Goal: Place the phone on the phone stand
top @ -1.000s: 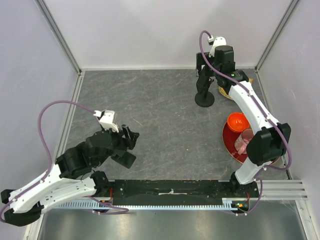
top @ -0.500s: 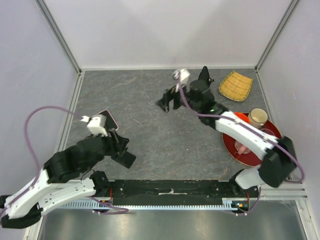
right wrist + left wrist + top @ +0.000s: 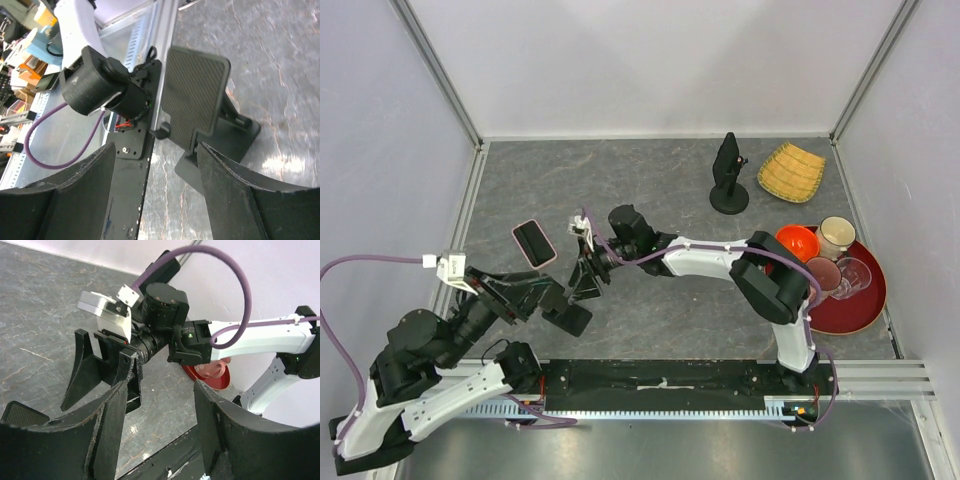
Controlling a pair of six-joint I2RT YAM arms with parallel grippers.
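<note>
Top view: the left claw (image 3: 548,297) is held high over the table (image 3: 660,200) with its jaws spread and nothing between them; the phone (image 3: 532,243), in a pink case, lies flat just beyond this claw, apart from it; the stand (image 3: 576,319) sits just to the right of its tips; the right claw (image 3: 586,280), reached far across from its base, is held nearly level with jaws parted and empty; the phone lies to its left and a little beyond, clear of it; the stand is just on its near side, and whether they touch I cannot tell; well off to the right of both claws stand a black holder (image 3: 728,180), a yellow dish (image 3: 792,170) and a red tray (image 3: 880,290).

Left wrist view: the left claw (image 3: 160,390) is wide apart, gripping nothing; straight ahead of it the right claw (image 3: 100,400) is held nearly level, tips to the left, its two fingers apart; a corner of the stand (image 3: 22,415) shows at the lower left, outside the left finger; the tray (image 3: 220,380) shows far ahead to the right.

Right wrist view: the right claw (image 3: 157,150) is spread and empty; the stand (image 3: 195,100) rises just past its tips, tilted back, its ribbed plate bare, a small lip at the bottom; a black joint of the left arm (image 3: 100,90) sits just left of the stand.
</note>
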